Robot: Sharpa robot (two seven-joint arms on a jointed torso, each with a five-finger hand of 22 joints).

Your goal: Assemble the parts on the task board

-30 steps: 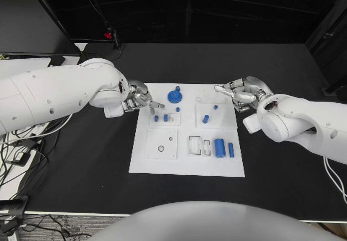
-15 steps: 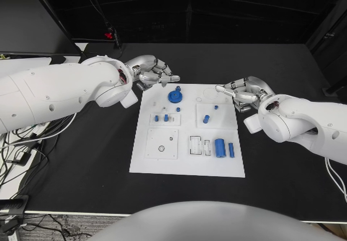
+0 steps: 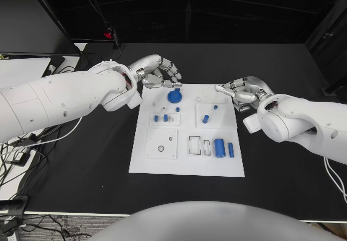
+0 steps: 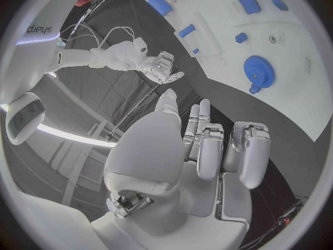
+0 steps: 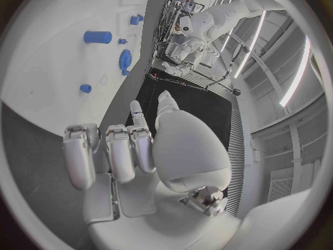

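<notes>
Left hand over the blue gear at the far edge of the board; right hand idle beside it

The silver many-fingered left hand [image 3: 159, 74] hovers at the far left corner of the white rectangular task board [image 3: 186, 168], fingers loosely curled and holding nothing, fingertips just beside the round blue toothed plastic gear [image 3: 174, 95]; to take it well, I judge the fingers should close on the rim from above, not the small knob; the silver right hand [image 3: 242, 93] sits at the board's far right edge, fingers part-spread, empty; on the board I count one gear, two blue cylinders [image 3: 219, 147] near the right side, a short blue peg [image 3: 205, 119] in the middle, and several small blue studs too small to count surely.
</notes>
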